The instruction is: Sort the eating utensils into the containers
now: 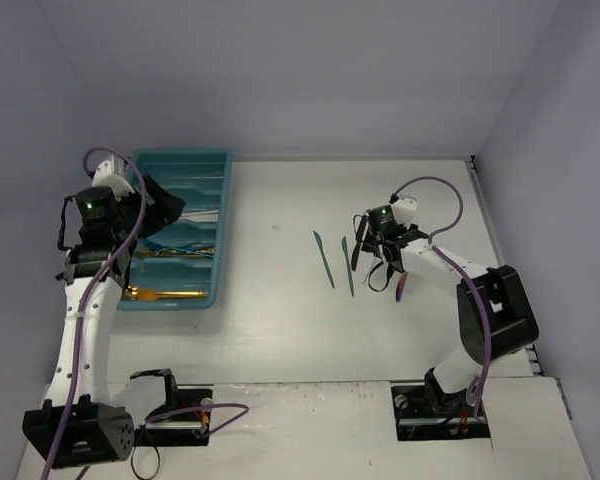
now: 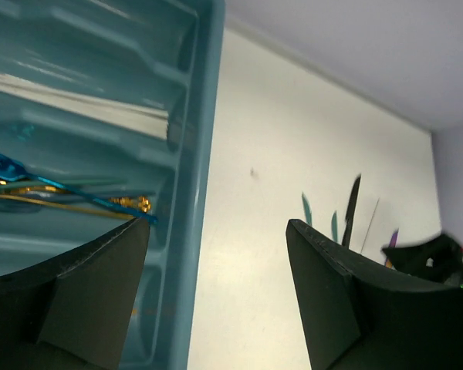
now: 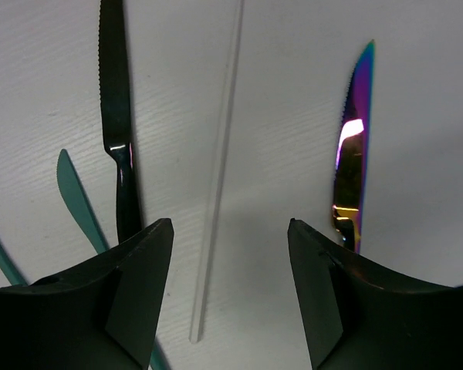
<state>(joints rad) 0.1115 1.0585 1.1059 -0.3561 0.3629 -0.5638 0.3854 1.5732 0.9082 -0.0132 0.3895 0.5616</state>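
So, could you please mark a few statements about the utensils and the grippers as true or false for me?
1. The iridescent knife lies on the table, outside the tray. True.
2. The right gripper is clamped on the black knife. False: its jaws stand open, and the black knife lies on the table to one side.
3. A blue fork lies inside the tray. True.
4. The left gripper holds a gold spoon. False: it is open and empty.
5. The teal knives sit in the tray. False: both lie on the table.
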